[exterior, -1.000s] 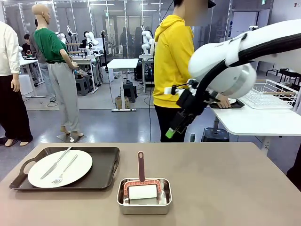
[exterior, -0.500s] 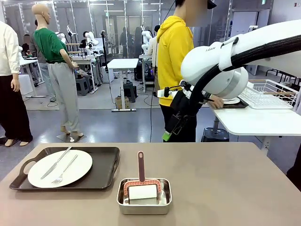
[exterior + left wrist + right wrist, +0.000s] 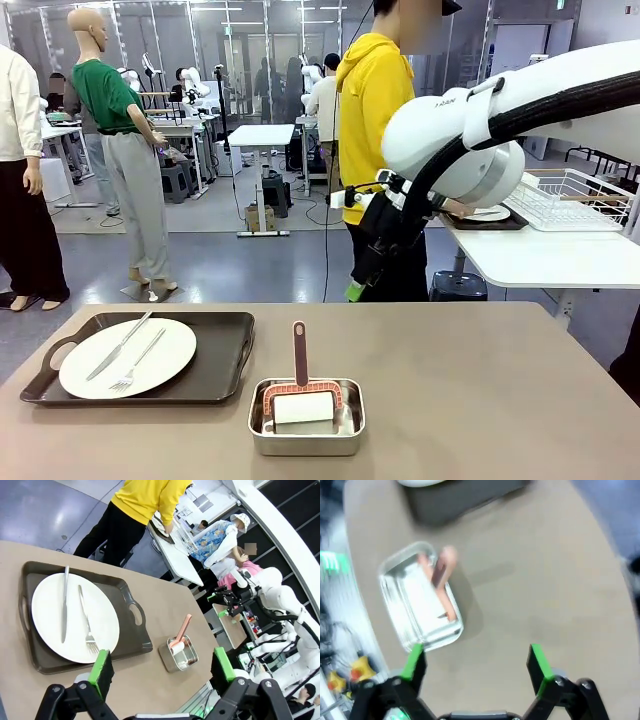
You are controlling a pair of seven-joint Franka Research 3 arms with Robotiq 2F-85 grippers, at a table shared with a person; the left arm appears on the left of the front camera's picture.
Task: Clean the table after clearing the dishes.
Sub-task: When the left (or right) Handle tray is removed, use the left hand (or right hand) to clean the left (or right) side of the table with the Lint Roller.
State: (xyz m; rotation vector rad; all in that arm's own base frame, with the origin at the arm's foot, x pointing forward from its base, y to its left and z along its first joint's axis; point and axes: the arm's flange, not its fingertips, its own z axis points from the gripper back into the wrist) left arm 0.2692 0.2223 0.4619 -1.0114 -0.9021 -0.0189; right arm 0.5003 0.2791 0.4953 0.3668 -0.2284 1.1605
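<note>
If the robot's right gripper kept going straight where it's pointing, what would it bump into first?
Probably the bare table, right beside the steel pan holding the roller. The open right gripper aims just past the pan, but the blurry view leaves this unsure.

Motion blur smears the right wrist view's steel pan (image 3: 422,612) and the pink-handled tool (image 3: 440,575) in it, the top edge cuts off the tray (image 3: 465,497) and plate (image 3: 420,482) at upper left, and the front view's right gripper (image 3: 357,288), mid-frame, half merges into the person's dark trousers (image 3: 405,282).
</note>
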